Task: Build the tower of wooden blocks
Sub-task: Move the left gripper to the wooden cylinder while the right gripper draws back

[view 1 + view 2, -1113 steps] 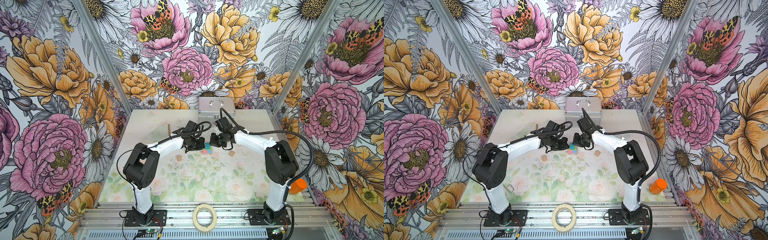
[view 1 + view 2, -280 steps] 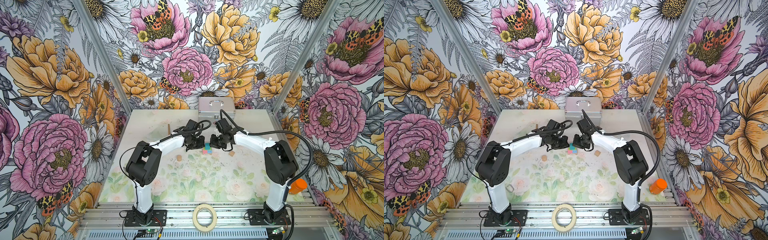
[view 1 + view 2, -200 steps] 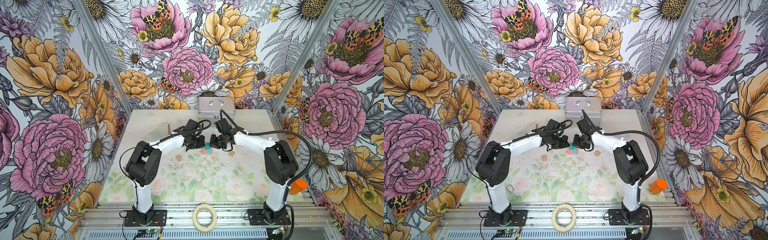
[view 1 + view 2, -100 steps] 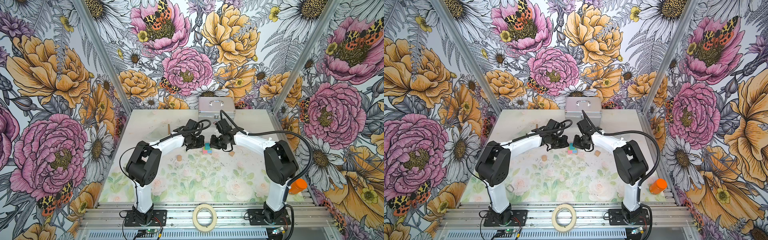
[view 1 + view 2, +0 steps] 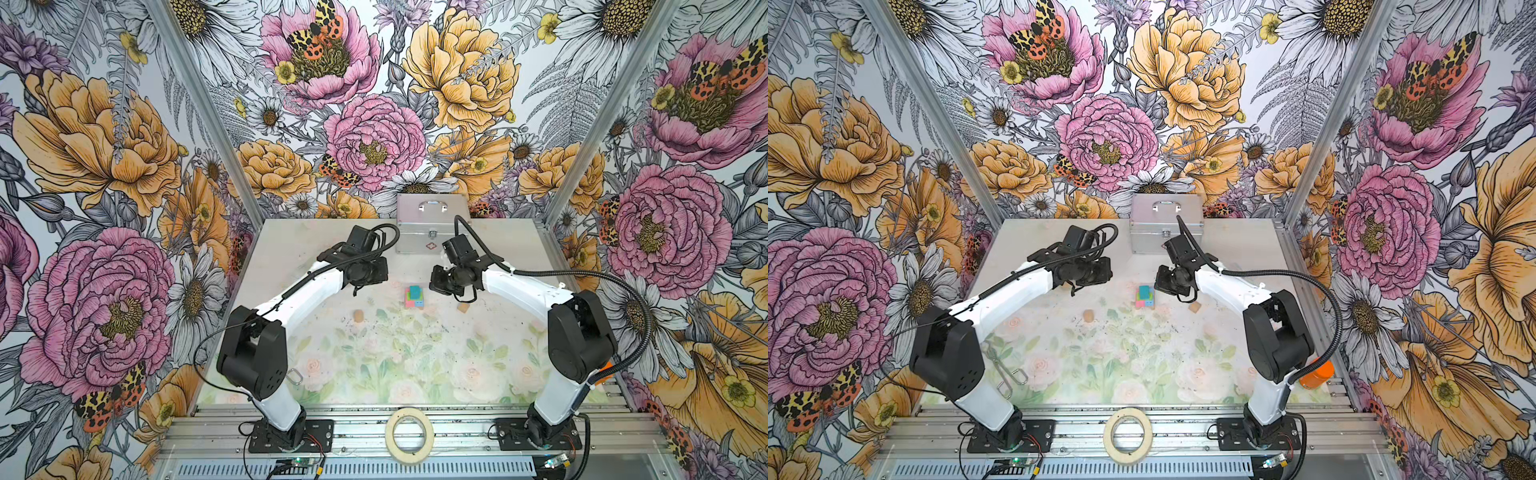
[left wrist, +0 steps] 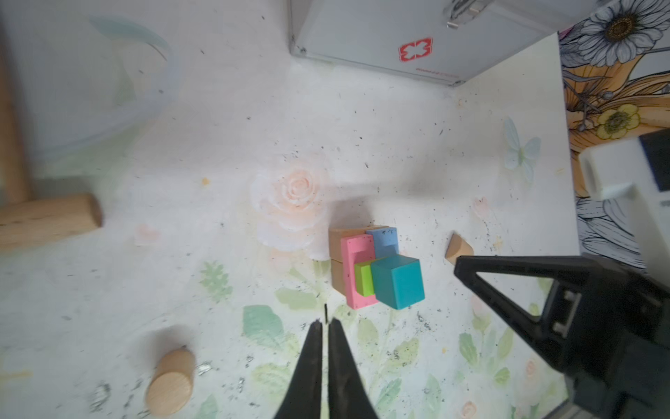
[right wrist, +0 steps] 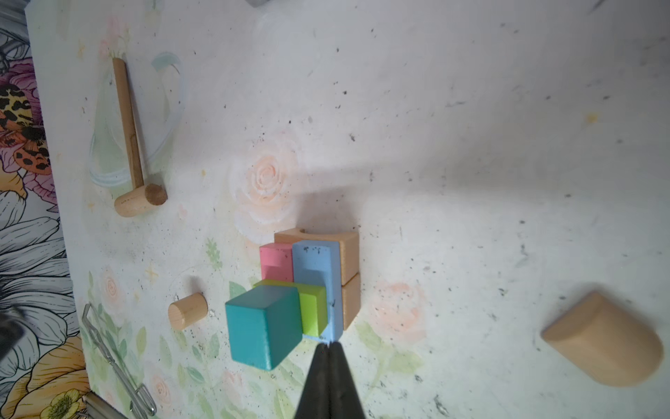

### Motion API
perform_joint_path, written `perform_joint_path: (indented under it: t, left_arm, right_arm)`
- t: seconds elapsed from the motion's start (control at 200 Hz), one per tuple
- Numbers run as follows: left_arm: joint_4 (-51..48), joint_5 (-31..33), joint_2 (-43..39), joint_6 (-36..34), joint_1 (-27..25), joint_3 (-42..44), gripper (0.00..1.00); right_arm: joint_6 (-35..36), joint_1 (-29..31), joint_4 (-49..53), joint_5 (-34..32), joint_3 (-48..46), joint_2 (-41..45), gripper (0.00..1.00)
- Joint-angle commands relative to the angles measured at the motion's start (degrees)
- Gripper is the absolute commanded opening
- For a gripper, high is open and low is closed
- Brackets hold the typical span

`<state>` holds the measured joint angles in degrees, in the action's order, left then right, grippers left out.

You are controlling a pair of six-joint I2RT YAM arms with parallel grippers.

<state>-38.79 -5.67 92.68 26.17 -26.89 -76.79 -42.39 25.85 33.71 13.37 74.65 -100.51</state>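
The tower (image 5: 414, 296) (image 5: 1144, 296) stands mid-table: tan blocks at the base, a pink (image 6: 353, 270) and a light blue brick (image 7: 315, 272) over them, then a green block (image 7: 313, 308), with a teal cube (image 6: 398, 281) (image 7: 263, 324) topmost. My left gripper (image 6: 325, 322) hovers beside the pink brick, its fingers a thin slit apart with nothing between them. My right gripper (image 7: 328, 344) is shut and empty, its tips at the blue brick's end. A tan cylinder (image 5: 358, 316) (image 7: 187, 311) and a tan half-round block (image 5: 462, 307) (image 7: 602, 341) lie loose on either side of the tower.
A silver case (image 5: 432, 224) stands at the back. A wooden mallet-shaped stick (image 7: 132, 145) lies at the far left of the table. A metal clip (image 5: 1009, 374), a tape roll (image 5: 409, 434) and an orange bottle (image 5: 1316, 374) sit near the front.
Both arms have drawn back and apart from the tower over the last half second. The tower looks unchanged.
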Motion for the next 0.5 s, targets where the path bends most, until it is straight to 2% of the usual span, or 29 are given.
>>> perform_joint_path:
  t: [0.0,0.07,0.23,0.36,0.495]
  left_arm:
    - [-8.69,7.62,-3.2,-1.69,1.04,2.7,0.27]
    - [-10.78,9.57,-4.71,-1.7,1.23,4.26,0.42]
    - [-11.89,9.28,-6.04,-0.61,1.47,8.64,0.64]
    - [-11.71,9.98,-5.35,0.1,1.11,10.69,0.71]
    - [-11.48,10.16,-3.17,0.28,1.02,11.0,0.73]
  right_arm:
    - [0.97,-1.22,-0.8,-2.17,-1.72,3.48,0.0]
    - [1.24,-1.87,-0.83,-2.75,-2.76,4.27,0.0]
    - [1.76,-2.92,-0.8,-4.0,-5.21,6.0,0.0]
    - [2.14,-3.84,-0.84,-4.92,-7.14,7.46,0.0]
    - [2.45,-4.61,-0.93,-5.45,-8.89,8.72,0.0]
